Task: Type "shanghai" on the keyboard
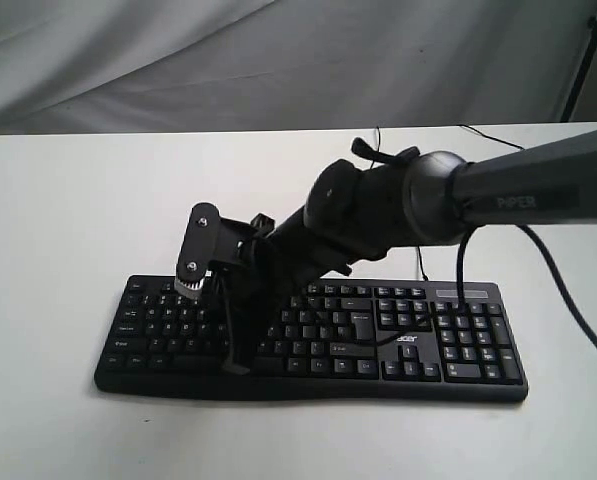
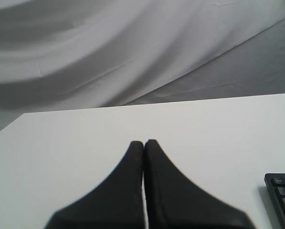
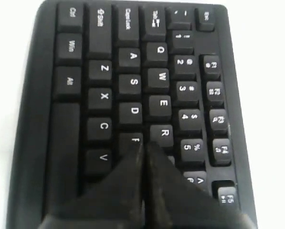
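The black keyboard point(image 1: 458, 340) lies on the white table point(image 1: 58, 200), near its front edge. My right arm reaches across from the right, and the right gripper point(image 1: 235, 366) points down onto the letter keys in the keyboard's left half. In the right wrist view the right gripper point(image 3: 144, 145) is shut with nothing between its fingers, its tips at the F key point(image 3: 130, 140), beside the R key point(image 3: 164, 132). My left gripper point(image 2: 143, 142) is shut and empty above bare table, with one corner of the keyboard point(image 2: 283, 195) at the frame edge. It does not show in the exterior view.
A grey cloth backdrop point(image 1: 228, 60) hangs behind the table. A black cable point(image 1: 568, 290) droops from the right arm toward the table at the right. A dark stand leg point(image 1: 581, 65) rises at the far right.
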